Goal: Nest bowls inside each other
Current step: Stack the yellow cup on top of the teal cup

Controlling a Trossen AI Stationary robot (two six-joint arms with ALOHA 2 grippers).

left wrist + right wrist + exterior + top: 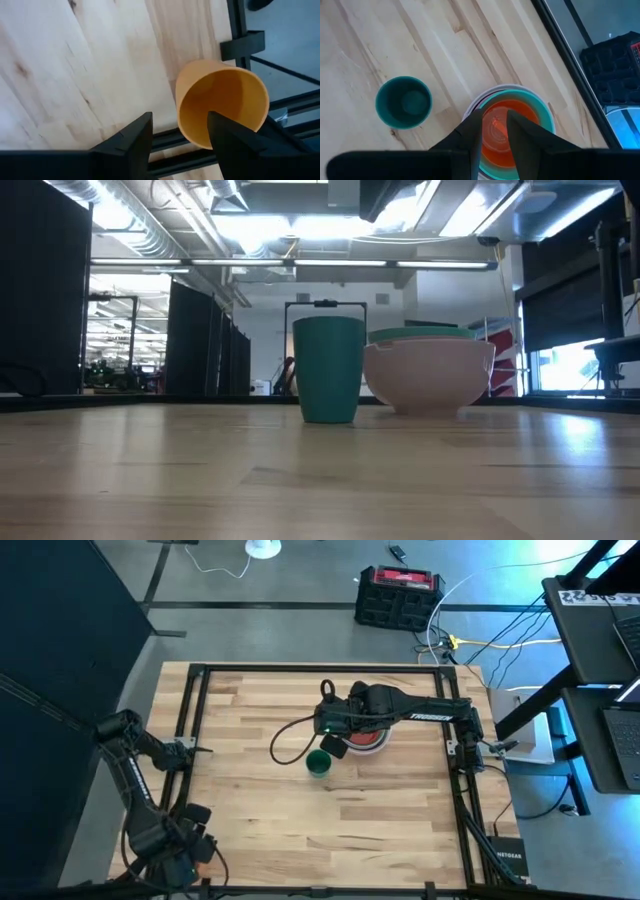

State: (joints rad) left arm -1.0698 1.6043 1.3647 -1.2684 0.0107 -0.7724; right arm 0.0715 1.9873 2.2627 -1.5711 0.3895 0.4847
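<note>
We see the stacked bowls directly beneath our right gripper, fingers slightly apart over the red one, likely seating it. A teal cup stands beside. Our left gripper straddles an orange cup's rim, fingers apart, at the bench corner.

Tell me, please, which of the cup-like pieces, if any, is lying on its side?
None: the orange cup stands upright at the left gripper; the teal cup stands upright beside the stacked bowls.

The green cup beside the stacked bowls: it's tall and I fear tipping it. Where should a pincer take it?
Grip the green cup by its rim, coming straight down from above: it stands upright, mouth open, with clear table around it. One finger inside, one outside the wall, on the side away from the stacked bowls.
</note>
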